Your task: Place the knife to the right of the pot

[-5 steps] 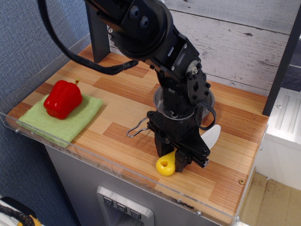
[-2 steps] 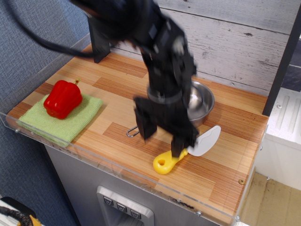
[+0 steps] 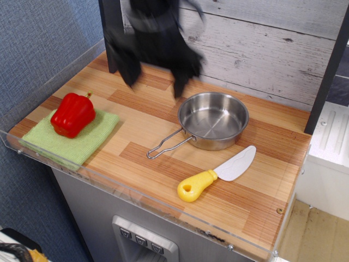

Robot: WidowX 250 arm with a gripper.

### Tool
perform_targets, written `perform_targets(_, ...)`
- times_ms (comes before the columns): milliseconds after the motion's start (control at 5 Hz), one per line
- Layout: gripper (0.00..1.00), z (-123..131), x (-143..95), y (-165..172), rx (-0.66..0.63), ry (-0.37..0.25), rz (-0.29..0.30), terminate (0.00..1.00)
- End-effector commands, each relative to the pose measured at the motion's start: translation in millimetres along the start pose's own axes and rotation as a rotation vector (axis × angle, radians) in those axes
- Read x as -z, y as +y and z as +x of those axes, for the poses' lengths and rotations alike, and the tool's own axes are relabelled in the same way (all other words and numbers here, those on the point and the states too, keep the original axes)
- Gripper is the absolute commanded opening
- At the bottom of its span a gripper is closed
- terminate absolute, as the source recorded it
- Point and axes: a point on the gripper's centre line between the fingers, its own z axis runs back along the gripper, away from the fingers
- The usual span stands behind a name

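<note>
Single overhead view. My pincer [image 3: 152, 73] hangs above the back of the wooden counter [image 3: 136, 125], badly motion-blurred; two dark fingers [image 3: 128, 68] appear spread apart with nothing between them, though the blur makes this a fair reading rather than a certain one. The toy knife [image 3: 217, 174] lies flat on the counter just in front of the steel pan [image 3: 212, 120], yellow handle toward the front edge, pale blade angled toward the back right. It sits near the pan, not touching. The pan's wire handle [image 3: 169, 144] points front-left. A red bell pepper [image 3: 72, 113] rests on a green cloth [image 3: 71, 136] at the left.
</note>
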Motion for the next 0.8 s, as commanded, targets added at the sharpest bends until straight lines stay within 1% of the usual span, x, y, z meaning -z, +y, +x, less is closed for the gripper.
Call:
perform_targets(0, 1.00, 34, -38, 60, -0.115, 0.113, -0.089, 0.00)
perform_targets(200, 1.00, 36, -18, 49, 0.004, 0.197, -0.231, 0.00)
perform_targets(400, 1.00, 34, -7, 36, 0.111, 0.233, -0.308, 0.00)
perform_targets(600, 1.00, 31, -4, 32, 0.140, 0.241, -0.312, 0.00)
